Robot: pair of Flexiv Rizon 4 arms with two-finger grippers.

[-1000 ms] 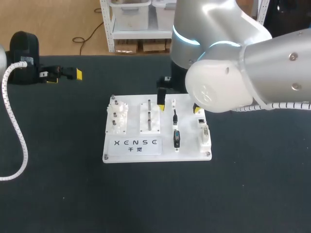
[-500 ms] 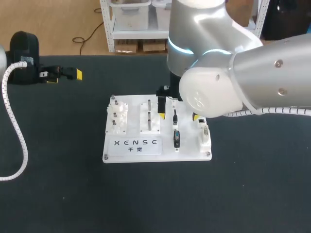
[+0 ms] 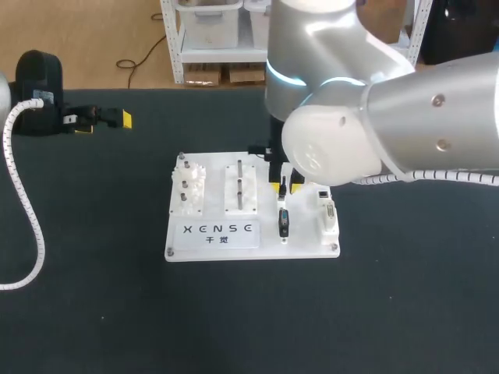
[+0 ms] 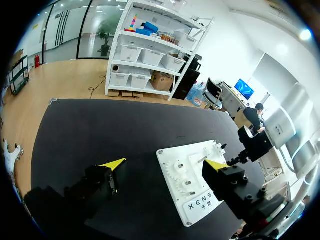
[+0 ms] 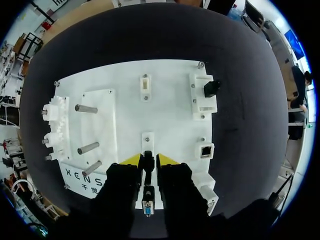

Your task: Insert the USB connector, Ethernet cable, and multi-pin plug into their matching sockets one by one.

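The white board (image 3: 304,243) lies in the middle of the table (image 3: 93,312). The right gripper (image 5: 149,159) hangs low over the board. Its fingers stand only a little apart, one on each side of the black USB connector (image 5: 148,162), which sits on the board just right of its middle. A thin gap shows at one finger, so they are not clamped on it. The left gripper (image 4: 166,163) is near the table's far left corner, with its fingers wide apart.

Far board (image 3: 210,243) corner behind right arm (image 3: 374,117)
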